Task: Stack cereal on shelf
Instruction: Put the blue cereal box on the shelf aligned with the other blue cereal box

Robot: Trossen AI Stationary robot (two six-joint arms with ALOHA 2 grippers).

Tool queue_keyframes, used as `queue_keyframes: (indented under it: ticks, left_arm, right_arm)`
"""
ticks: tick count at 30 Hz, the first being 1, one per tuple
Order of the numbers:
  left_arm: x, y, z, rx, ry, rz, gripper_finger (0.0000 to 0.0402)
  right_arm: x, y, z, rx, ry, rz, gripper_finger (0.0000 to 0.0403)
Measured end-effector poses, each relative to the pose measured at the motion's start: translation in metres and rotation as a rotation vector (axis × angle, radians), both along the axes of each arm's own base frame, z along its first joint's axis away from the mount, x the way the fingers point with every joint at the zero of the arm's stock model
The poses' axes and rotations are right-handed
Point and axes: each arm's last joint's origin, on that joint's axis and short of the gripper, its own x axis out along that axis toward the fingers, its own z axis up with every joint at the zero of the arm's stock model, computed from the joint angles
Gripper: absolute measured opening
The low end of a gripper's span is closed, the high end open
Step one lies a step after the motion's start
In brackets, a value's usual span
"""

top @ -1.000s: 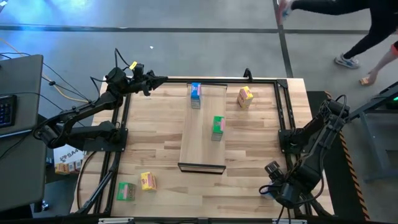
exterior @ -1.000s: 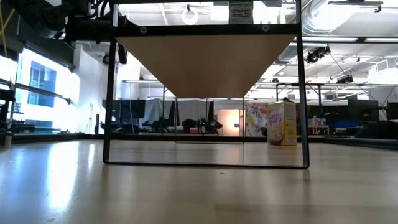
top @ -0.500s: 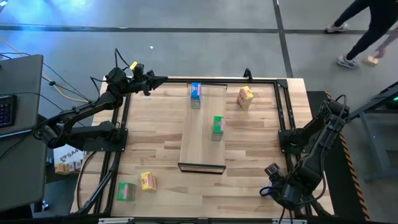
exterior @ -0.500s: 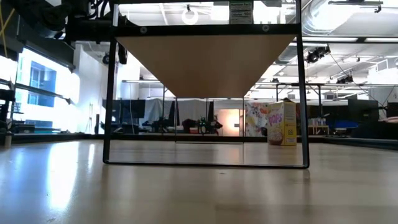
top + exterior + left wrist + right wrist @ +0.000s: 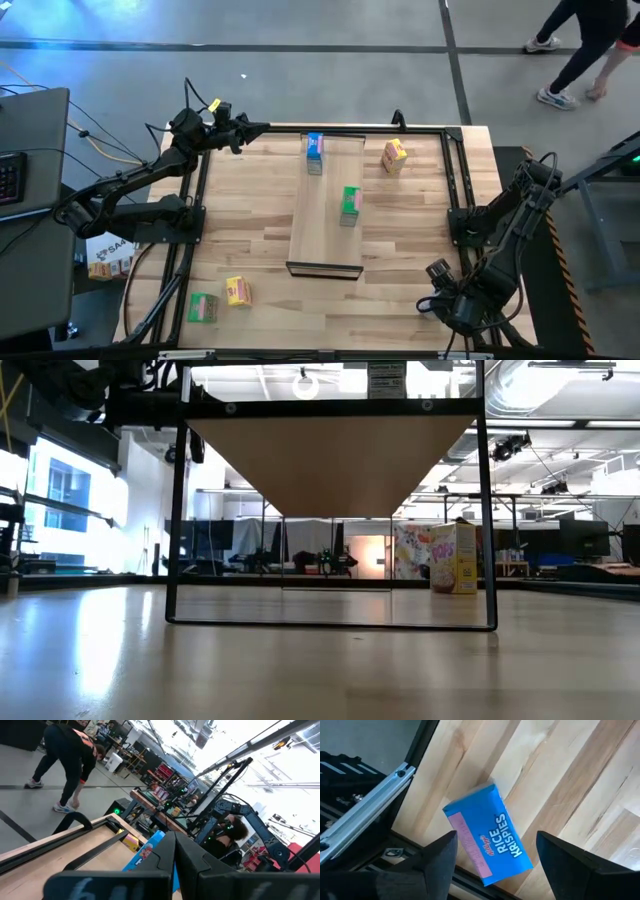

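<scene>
Butcher-block desk carries the shelf at its middle, with one blue cereal box and a green one on it. Beyond the shelf's near right corner, the right gripper hangs spread, unclasped, over a blue Rice Krispies box lying flat; the left gripper, clenched empty, waits off its far left corner

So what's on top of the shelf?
Two cereal boxes stand on the shelf: a blue box at its far end and a green box near the middle. The rest of the plank is bare; nothing covers it from above.

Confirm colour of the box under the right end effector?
Blue, with a pink panel; box shows best in right wrist view.
</scene>
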Motion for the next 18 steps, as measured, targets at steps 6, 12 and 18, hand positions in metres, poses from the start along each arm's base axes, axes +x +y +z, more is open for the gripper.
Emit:
queue_keyframes:
  ticks: [6,12,18]
  left_arm:
    - [0.000,0.000,0.000,0.000,0.000,0.000,0.0000]
    - [0.000,0.000,0.000,0.000,0.000,0.000,0.0000]
    - [0.000,0.000,0.000,0.000,0.000,0.000,0.0000]
  right_arm:
    - [0.002,0.004,-0.007,-0.014,0.031,0.034,0.0262]
    - [0.005,0.010,-0.017,-0.047,0.046,0.128,0.0262]
    - [0.008,0.014,-0.025,-0.068,0.061,0.136,0.0262]
